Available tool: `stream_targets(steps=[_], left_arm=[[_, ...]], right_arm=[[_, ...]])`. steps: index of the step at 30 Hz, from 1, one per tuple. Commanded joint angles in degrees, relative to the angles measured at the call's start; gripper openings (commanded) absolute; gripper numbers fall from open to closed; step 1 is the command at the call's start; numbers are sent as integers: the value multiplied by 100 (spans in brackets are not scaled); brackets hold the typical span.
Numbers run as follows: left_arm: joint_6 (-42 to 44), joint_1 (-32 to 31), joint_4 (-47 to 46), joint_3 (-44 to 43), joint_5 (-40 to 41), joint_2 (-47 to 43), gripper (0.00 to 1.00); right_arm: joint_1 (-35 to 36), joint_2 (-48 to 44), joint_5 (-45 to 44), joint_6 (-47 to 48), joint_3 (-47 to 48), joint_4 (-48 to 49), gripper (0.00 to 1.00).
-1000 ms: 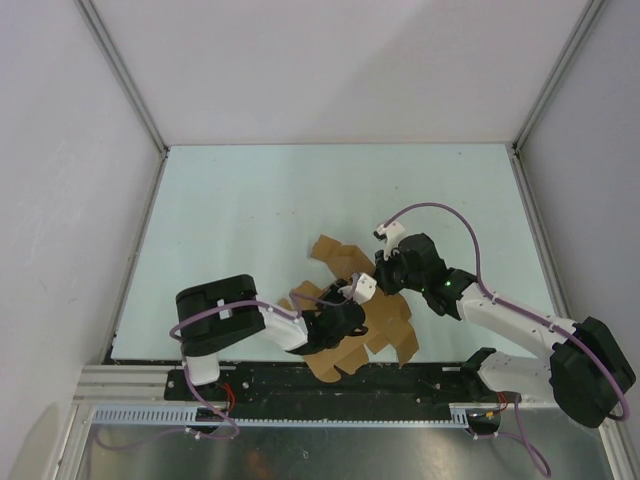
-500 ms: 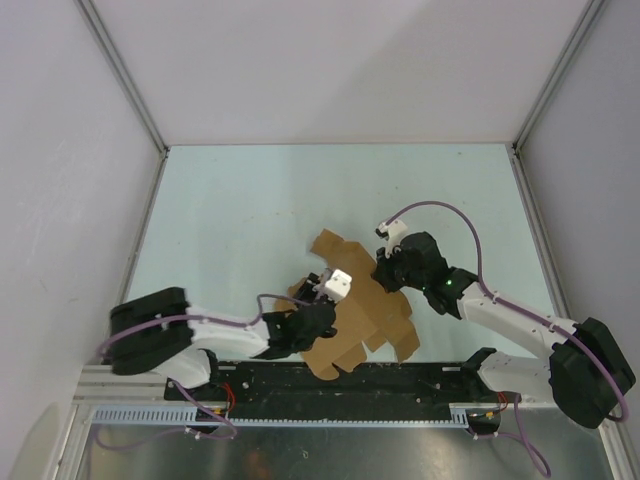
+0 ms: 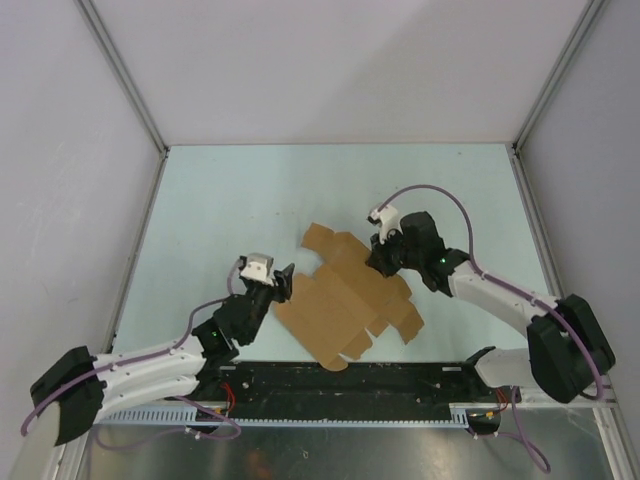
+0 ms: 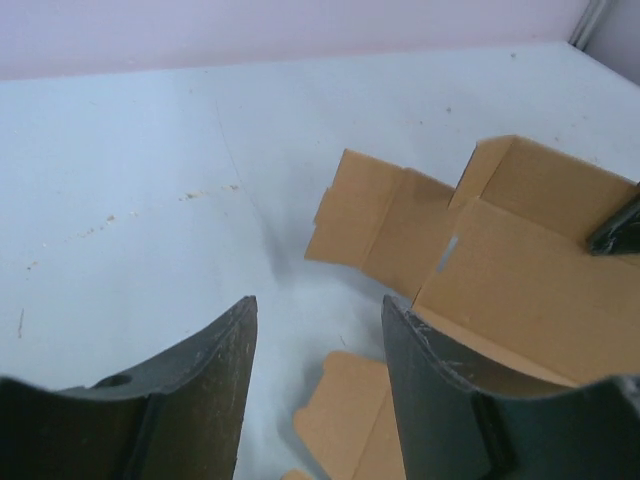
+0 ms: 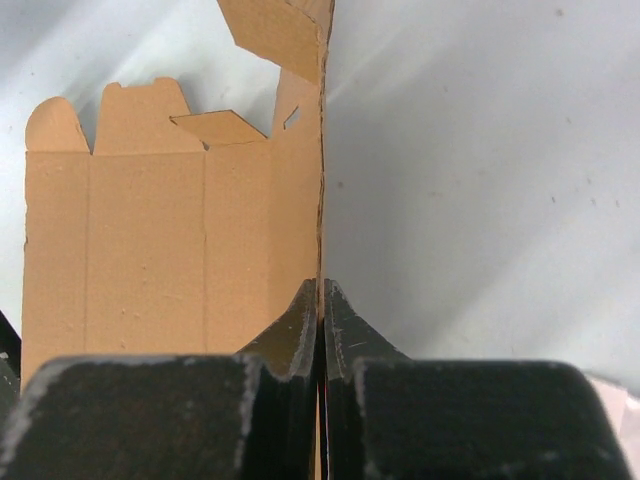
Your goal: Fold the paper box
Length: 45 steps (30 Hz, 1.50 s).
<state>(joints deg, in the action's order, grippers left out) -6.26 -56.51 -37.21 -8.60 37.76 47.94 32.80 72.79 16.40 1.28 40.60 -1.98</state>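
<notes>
The paper box (image 3: 345, 300) is a flat tan die-cut cardboard sheet with flaps and crease lines, lying near the table's front middle. My right gripper (image 3: 378, 262) is shut on the sheet's far right edge; in the right wrist view the fingertips (image 5: 322, 300) pinch the thin edge, with the sheet (image 5: 160, 240) spreading to the left. My left gripper (image 3: 283, 283) is open and empty, just left of the sheet. In the left wrist view the sheet (image 4: 520, 260) lies ahead and right of the open gripper (image 4: 318, 320), one flap partly raised.
The pale table (image 3: 240, 210) is bounded by white walls at the back and sides. A black and metal rail (image 3: 340, 385) runs along the near edge, just below the sheet's lowest flap.
My left gripper has let go of the sheet, opened and drawn back to the left. The sheet has flattened out and shifted slightly; my right gripper keeps its hold and moved a little up.
</notes>
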Motion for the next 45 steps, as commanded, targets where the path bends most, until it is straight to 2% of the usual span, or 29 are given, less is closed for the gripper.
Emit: stream_targets(steps=[1,5,8,14,18,24,31,37,42,45], left_arm=[[-33,438,-733,262,-698,-416,58],[-295,1376,-1182,753,-1488,-856,60],[-428,1922,-1236,799,-2051,-857,61],[-595,2389,-1894,816,-2509,-181,62],[-648,2469,-2202,1009,-2642,13,63],[-587,2513,-2509,1071,-2537,233,63],[-692,2619,-3187,1256,-2580,707,63],[-954,2645,-3529,1159,-2695,1339,62],[-1315,2645,-3995,975,-2871,2322,62],[-1456,2645,-4241,948,-2783,2614,64]], right_arm=[[60,428,627,794,676,-197,0],[113,744,855,1408,1045,-566,0],[104,859,987,1690,1178,-768,0],[69,1131,1040,2464,1679,-1225,0],[113,1377,751,2746,1978,-1463,0],[525,1527,22,3106,1978,-1253,0],[623,1483,-234,3414,1978,-1182,0],[763,1369,-691,3686,1978,-1366,0],[763,1299,-665,3888,1978,-1375,0],[711,1272,-682,3941,1978,-1340,0]])
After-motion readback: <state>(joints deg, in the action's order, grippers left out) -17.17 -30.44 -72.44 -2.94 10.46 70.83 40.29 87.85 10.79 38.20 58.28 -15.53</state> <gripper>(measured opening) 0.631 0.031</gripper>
